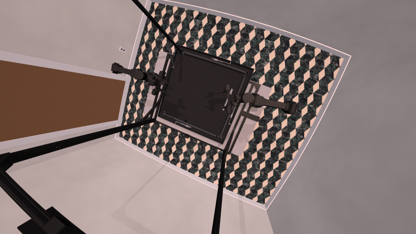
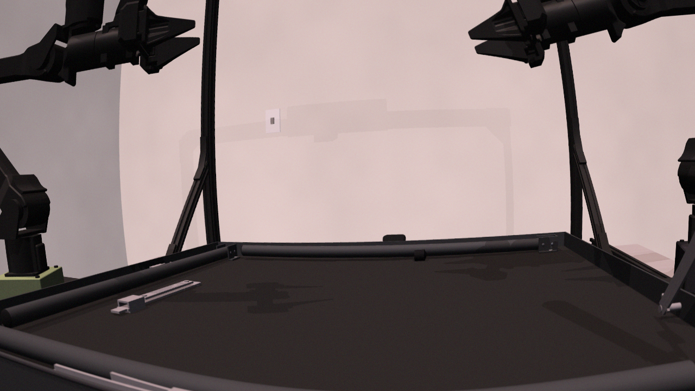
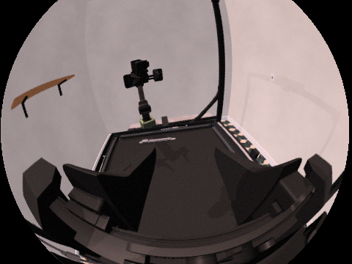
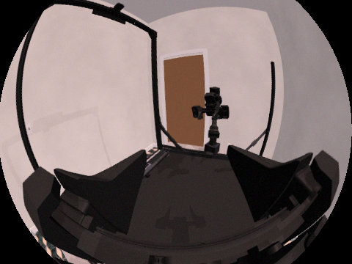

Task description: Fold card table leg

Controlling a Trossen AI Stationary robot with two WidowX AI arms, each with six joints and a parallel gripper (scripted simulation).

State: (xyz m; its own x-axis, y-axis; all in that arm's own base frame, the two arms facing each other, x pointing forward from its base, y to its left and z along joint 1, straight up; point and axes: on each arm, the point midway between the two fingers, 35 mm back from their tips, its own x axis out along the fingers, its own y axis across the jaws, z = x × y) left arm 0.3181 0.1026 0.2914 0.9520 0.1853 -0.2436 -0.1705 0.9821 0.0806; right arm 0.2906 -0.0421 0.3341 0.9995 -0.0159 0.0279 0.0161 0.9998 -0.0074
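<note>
The dark card table (image 1: pixel 200 93) lies upside down, also seen in the exterior view (image 2: pixel 364 311). Folded legs lie along its far edge (image 2: pixel 389 250) and left edge (image 2: pixel 111 287), and another along the near edge. A grey slanted brace (image 2: pixel 674 291) with a small knob rises out of the picture at the table's right edge; the upright leg itself I cannot make out. My left gripper (image 2: pixel 471 39) (image 3: pixel 185 151) hangs high above the table's right side, partly open and empty. My right gripper (image 2: pixel 194 33) (image 4: pixel 188 152) hangs high above the left side, wide open and empty.
Black frame posts (image 2: pixel 209 121) (image 2: pixel 570 145) stand at the table's far corners. A silver latch bar (image 2: pixel 155 296) lies on the table beside the left folded leg. The right arm's green base (image 2: pixel 29 282) stands at the left edge. A brown door (image 1: pixel 58 98) is behind the left arm.
</note>
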